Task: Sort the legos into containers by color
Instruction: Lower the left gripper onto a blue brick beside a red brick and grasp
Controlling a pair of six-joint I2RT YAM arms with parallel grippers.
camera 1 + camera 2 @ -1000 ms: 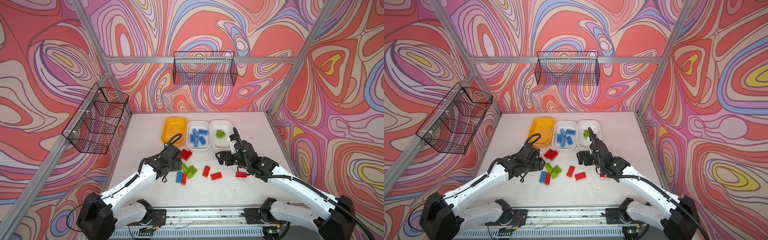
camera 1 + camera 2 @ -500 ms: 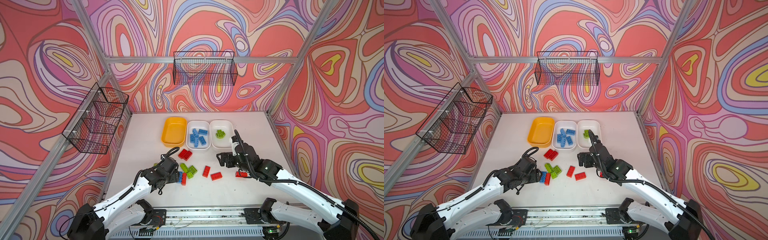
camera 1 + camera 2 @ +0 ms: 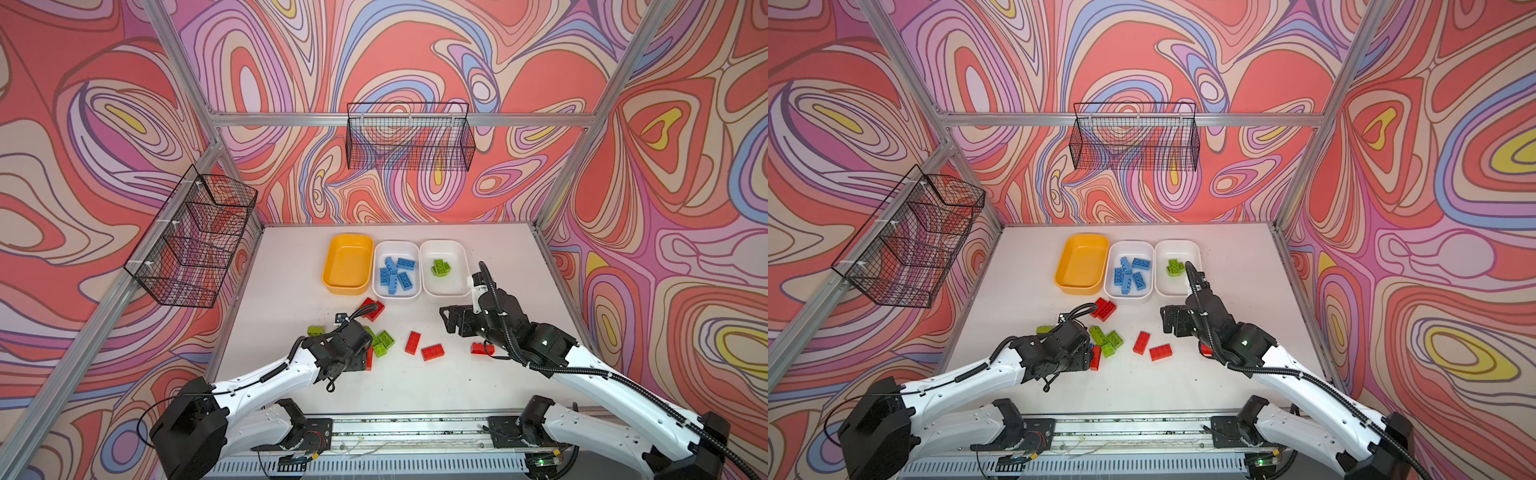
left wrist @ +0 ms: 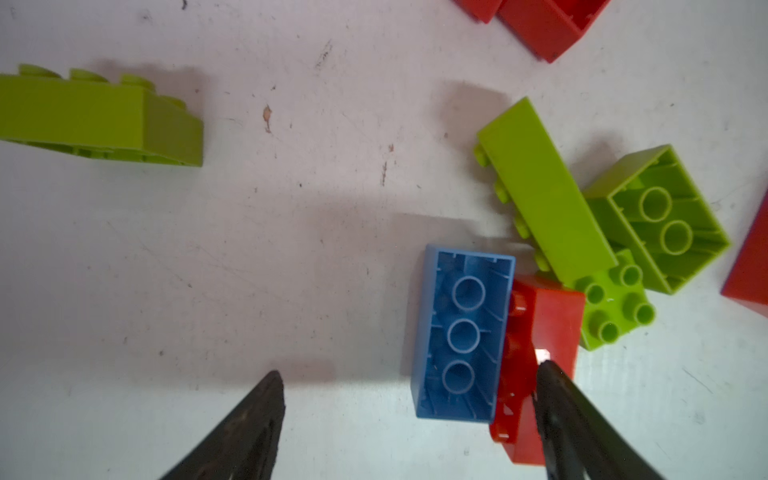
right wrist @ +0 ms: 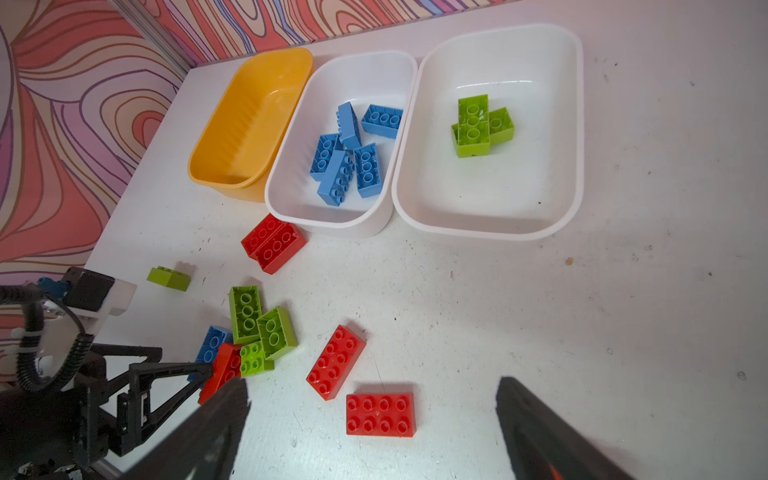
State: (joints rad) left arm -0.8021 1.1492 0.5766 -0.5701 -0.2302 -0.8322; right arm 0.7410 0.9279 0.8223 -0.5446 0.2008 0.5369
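My left gripper (image 4: 410, 370) is open, low over the table. An upside-down blue lego (image 4: 463, 332) and a red lego (image 4: 540, 332) lie between its fingers, and one fingertip (image 4: 546, 374) touches the red one. Lime green legos (image 4: 544, 187) lie just beyond. In both top views the wrist partly hides this cluster (image 3: 376, 345) (image 3: 1104, 345). My right gripper (image 5: 370, 381) is open, above a flat red lego (image 5: 380, 415), holding nothing. The containers: an empty yellow tub (image 3: 348, 266), a white tub (image 3: 395, 246) with several blue legos and a white tub (image 3: 453, 284) with green legos (image 3: 440, 268).
Loose on the table lie a red pair (image 3: 372, 309), a lone green brick (image 3: 316, 331) and red bricks (image 3: 412, 343) (image 3: 432, 352) (image 3: 482, 348). Black wire baskets hang on the left wall (image 3: 195, 237) and the back wall (image 3: 409, 139).
My left gripper has drawn back from near the red pair toward the table's front and come down over the blue and red bricks. The right arm has barely shifted.
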